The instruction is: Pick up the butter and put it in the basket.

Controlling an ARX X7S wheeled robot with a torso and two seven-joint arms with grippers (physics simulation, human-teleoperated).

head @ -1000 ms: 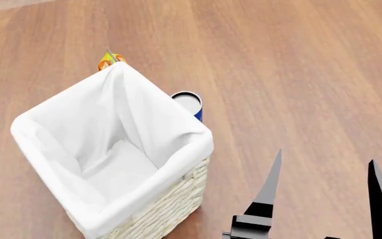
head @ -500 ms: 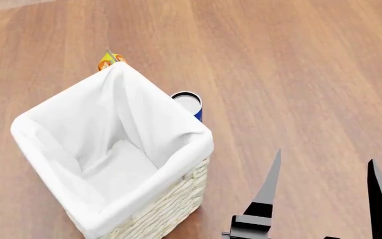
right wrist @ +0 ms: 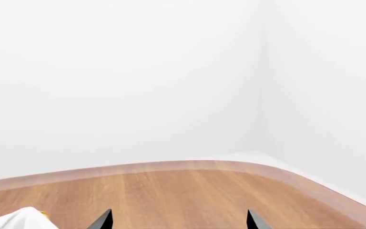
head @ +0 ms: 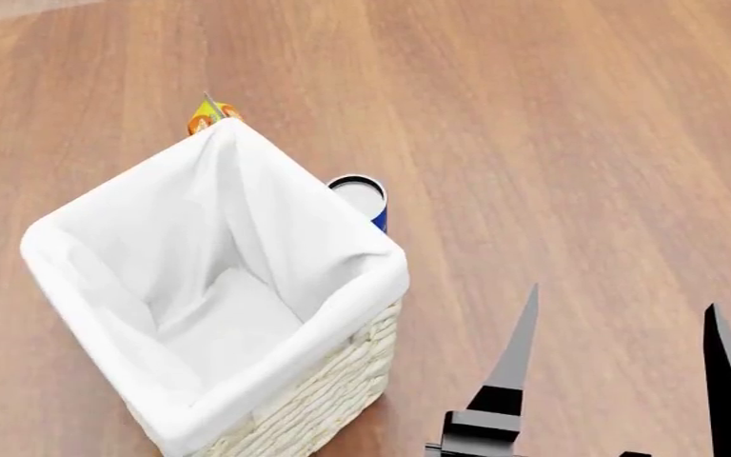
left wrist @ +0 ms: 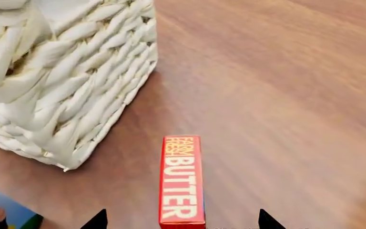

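The butter (left wrist: pixel 181 181) is a narrow red carton with white "BUTTER" lettering. It lies on the wooden floor in the left wrist view, just off the basket's woven corner (left wrist: pixel 62 86). My left gripper (left wrist: pixel 183 222) is open, with its two dark fingertips either side of the carton's near end and not touching it. In the head view the basket (head: pixel 340 314) stands at the left, its white liner bare inside. The butter and the left gripper are hidden there. My right gripper (head: pixel 620 352) is open and empty, to the right of the basket; it also shows in the right wrist view (right wrist: pixel 179 220).
A blue can (head: pixel 363 198) stands against the basket's far right side. An orange and yellow object (head: pixel 207 114) peeks out behind the basket's far corner. A colourful carton (left wrist: pixel 2 214) lies near the left gripper. White walls (right wrist: pixel 170 71) bound the floor.
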